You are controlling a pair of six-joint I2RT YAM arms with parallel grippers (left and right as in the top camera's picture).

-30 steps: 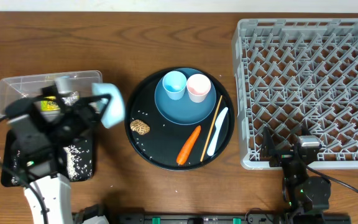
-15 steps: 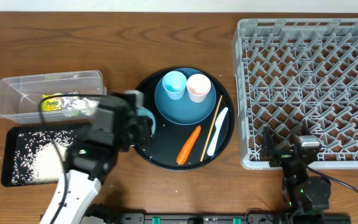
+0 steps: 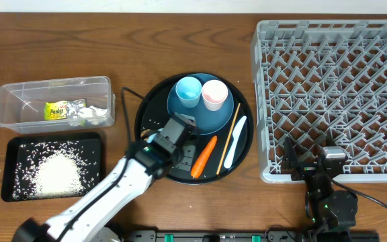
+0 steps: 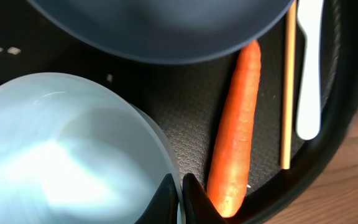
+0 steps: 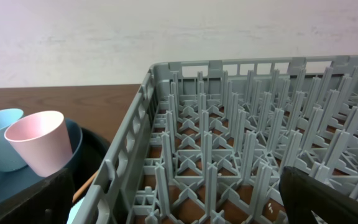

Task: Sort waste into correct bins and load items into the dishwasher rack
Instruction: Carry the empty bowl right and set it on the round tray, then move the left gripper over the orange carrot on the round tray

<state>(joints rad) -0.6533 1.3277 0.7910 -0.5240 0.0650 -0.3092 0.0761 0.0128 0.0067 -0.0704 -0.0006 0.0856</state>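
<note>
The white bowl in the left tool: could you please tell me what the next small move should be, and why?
Probably set the white bowl down on the round black tray, left of the carrot, and let go. The left tool is shut on the bowl's rim. The bowl looks empty and sits over the round black tray close beside the carrot, with the rack to the right.

Print on yellow-green snack wrapper [image 3: 60, 109] too small to read, no legible text

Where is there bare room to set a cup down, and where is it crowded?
Bare table lies beyond the tub and round tray, along the far edge; the rack is empty. That tray is crowded: plate, cups, carrot.
</note>
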